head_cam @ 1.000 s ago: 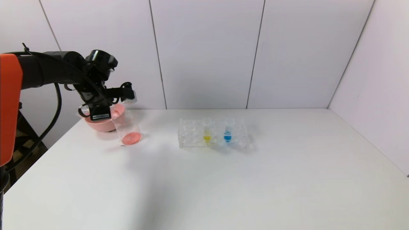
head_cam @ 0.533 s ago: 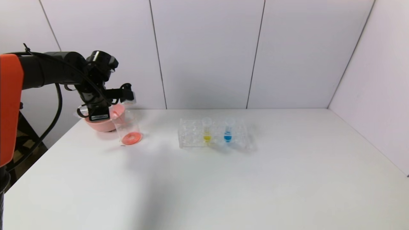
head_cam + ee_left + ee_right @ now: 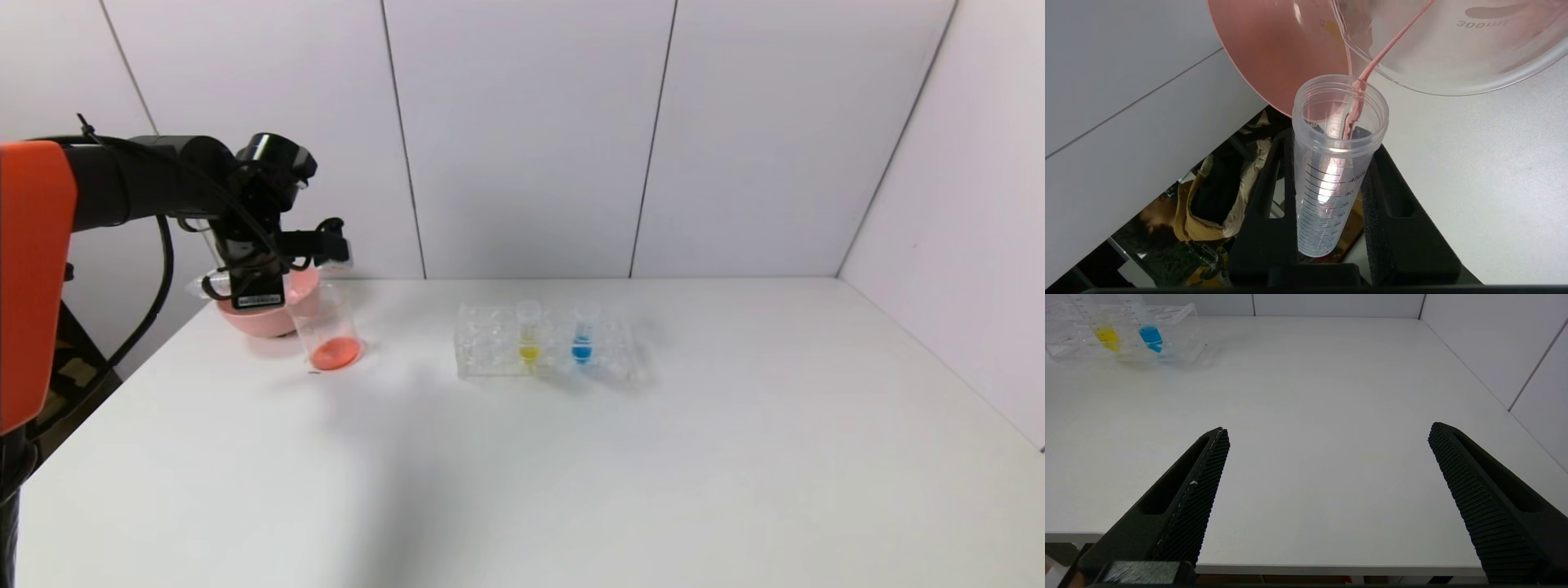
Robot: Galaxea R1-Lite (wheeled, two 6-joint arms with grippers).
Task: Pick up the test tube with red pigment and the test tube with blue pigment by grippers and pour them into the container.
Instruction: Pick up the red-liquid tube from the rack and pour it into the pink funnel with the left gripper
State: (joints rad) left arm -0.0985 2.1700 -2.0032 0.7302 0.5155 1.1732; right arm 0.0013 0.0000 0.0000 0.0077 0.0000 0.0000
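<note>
beaker (image 3: 326, 331) before bowl (image 3: 265, 314), rack (image 3: 543, 341) to their right

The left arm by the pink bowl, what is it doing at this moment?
The left gripper is shut on the test tube with red pigment, tipped over the container. A thin red stream runs from the tube's mouth, and red liquid lies in the container's bottom. The pink bowl stands just behind. The test tube with blue pigment sits in the rack beside a yellow one. The right gripper waits open near the table's edge.
</note>
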